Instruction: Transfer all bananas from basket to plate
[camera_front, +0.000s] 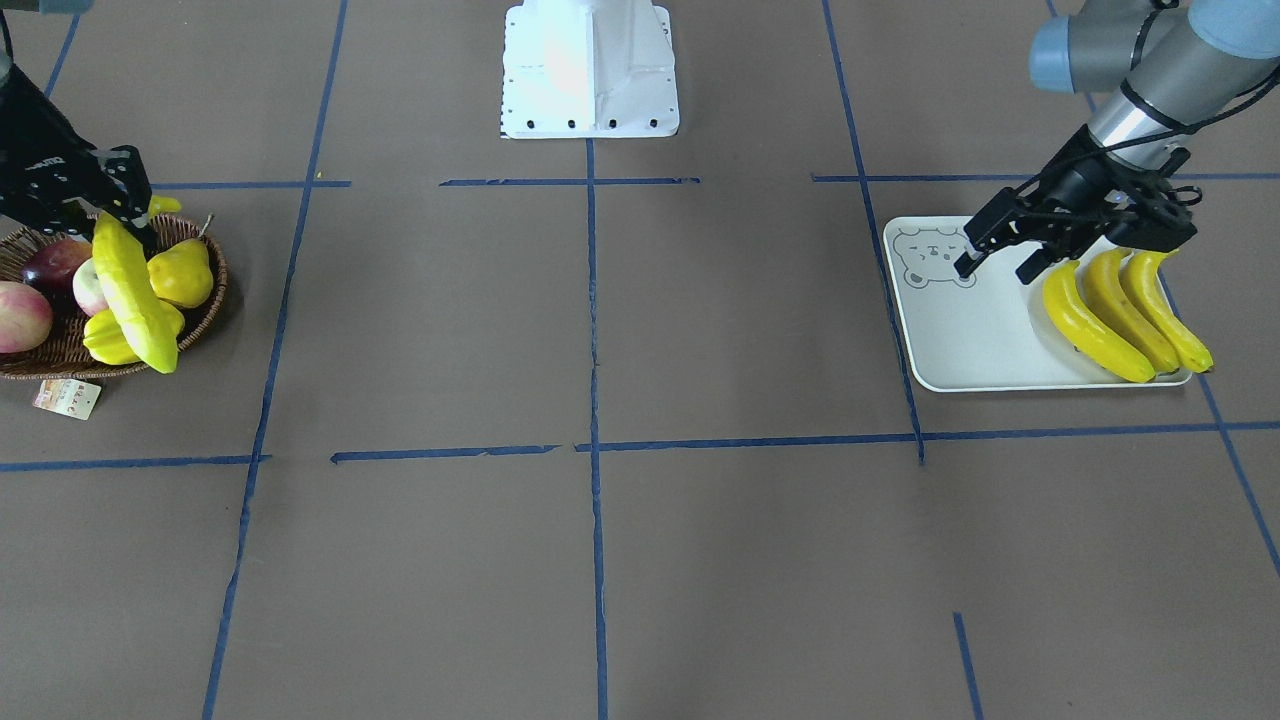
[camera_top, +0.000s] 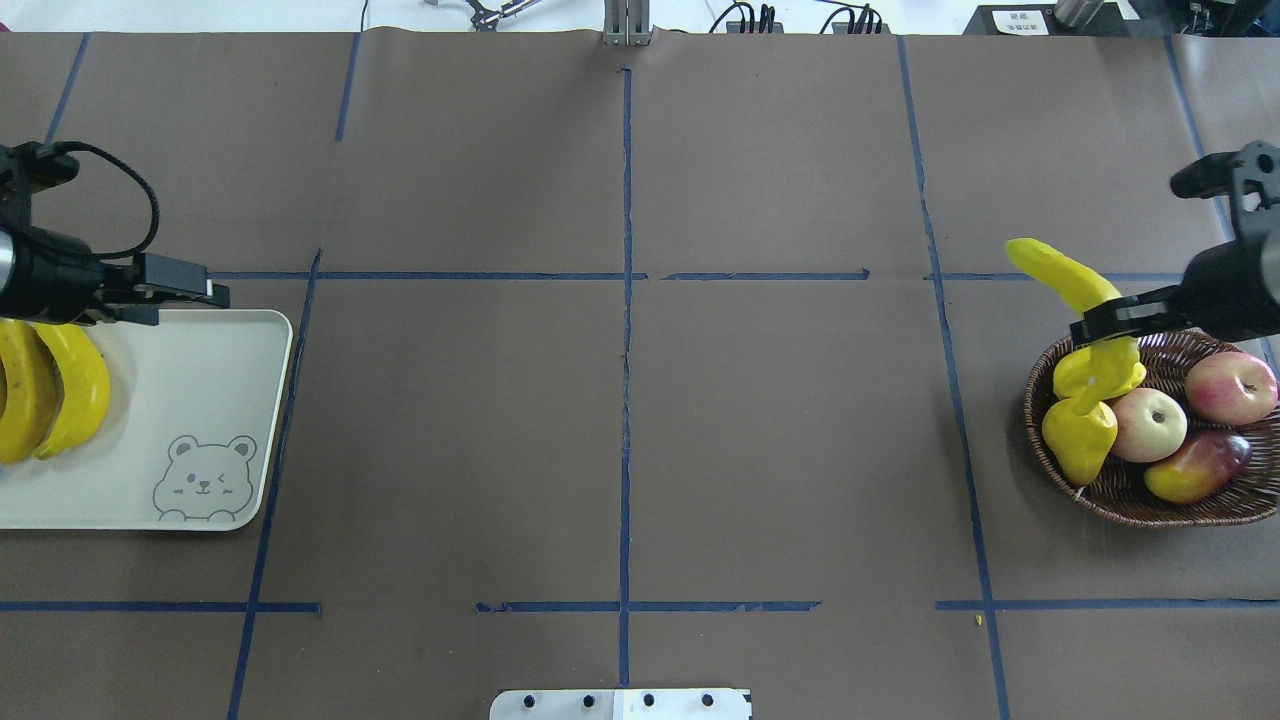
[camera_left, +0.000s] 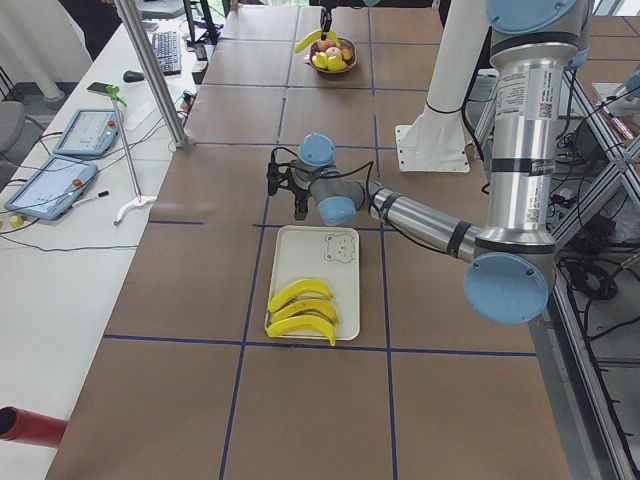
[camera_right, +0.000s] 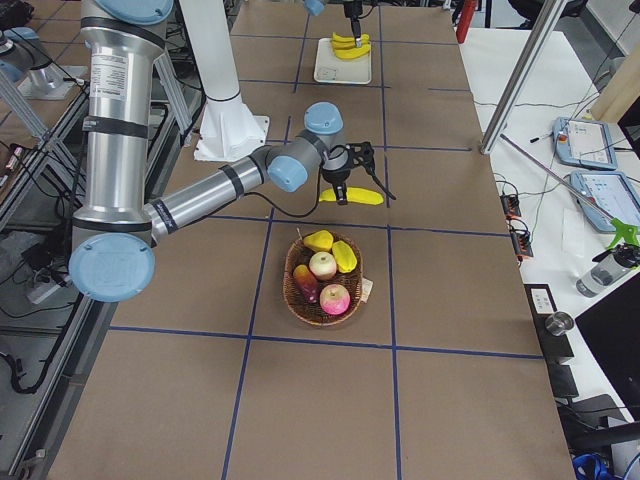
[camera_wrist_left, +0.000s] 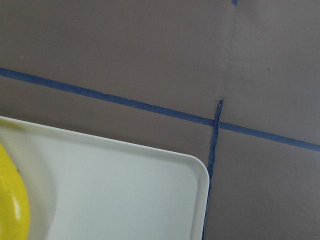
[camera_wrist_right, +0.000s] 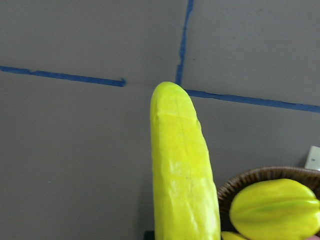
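Across the brown table (camera_front: 750, 560) you have three bananas (camera_front: 1110, 310) lying on the plate (camera_front: 960, 340), with the left jaws spread empty above them. The fourth banana (camera_front: 135, 295) hangs clamped in the right jaws over the basket (camera_front: 208, 310). You likely have one carry left.

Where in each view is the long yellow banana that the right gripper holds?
Front-facing: long yellow banana, far left, across the dark-brown woven wicker basket.
Overhead: far right, above the basket's rim.
Exterior left: top centre, tiny.
Exterior right: centre, above the basket in the picture.
Left wrist: not in it.
Right wrist: lower centre, large.
Shared landmark: the basket.
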